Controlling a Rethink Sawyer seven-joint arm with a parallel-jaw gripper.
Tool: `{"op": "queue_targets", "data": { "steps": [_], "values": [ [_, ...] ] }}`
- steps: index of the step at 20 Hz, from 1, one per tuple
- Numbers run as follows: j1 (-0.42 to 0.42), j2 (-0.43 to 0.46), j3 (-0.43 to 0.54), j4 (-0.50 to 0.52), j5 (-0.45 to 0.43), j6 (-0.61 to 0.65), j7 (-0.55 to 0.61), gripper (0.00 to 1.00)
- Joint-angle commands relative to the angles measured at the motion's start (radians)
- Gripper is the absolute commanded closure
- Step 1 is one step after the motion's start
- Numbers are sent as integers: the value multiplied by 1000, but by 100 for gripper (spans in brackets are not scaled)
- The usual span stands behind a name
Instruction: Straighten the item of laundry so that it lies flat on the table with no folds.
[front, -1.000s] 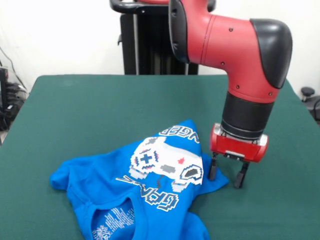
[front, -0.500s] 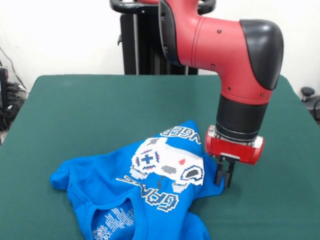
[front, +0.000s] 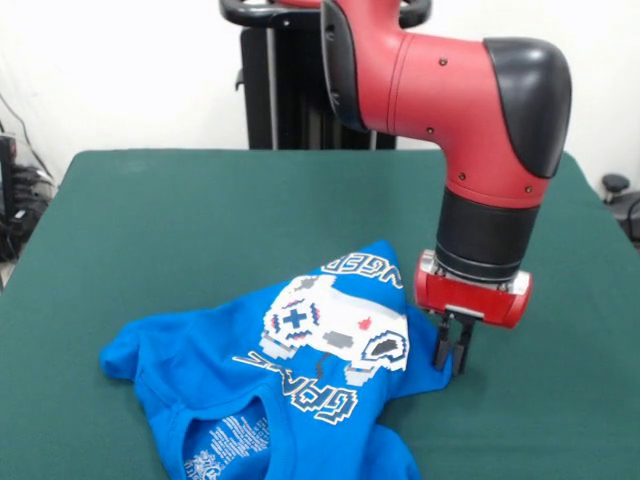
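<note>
The bright blue T-shirt (front: 270, 390) lies crumpled on the near left part of the dark green table (front: 200, 210). Its white game controller print and lettering face up, and folds run across it. Its neck opening is at the near edge, partly cut off by the picture's bottom. My gripper (front: 453, 358) hangs from the red arm at the shirt's right corner. Its fingers are shut on that corner of the blue cloth, down at the table surface.
The robot's black pedestal (front: 300, 90) stands at the table's far side. Cables (front: 20, 200) hang off the left of the table. A dark object (front: 615, 185) sits past the right edge.
The gripper was open astride the shirt's right corner one second ago. It then shut on the corner and shifted slightly left. Since half a second ago it has hardly moved.
</note>
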Motion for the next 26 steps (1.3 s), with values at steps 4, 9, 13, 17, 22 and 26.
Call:
{"op": "queue_targets", "data": {
  "steps": [4,9,13,17,22,26],
  "values": [
    [51,-73,79,193,40,93,268,100],
    [72,-155,118,343,90,86,336,100],
    [102,-192,123,395,128,95,365,100],
    [106,-214,158,444,167,76,373,100],
    [135,-254,193,490,224,71,417,100],
    [115,-289,254,521,253,68,415,100]
  ]
}}
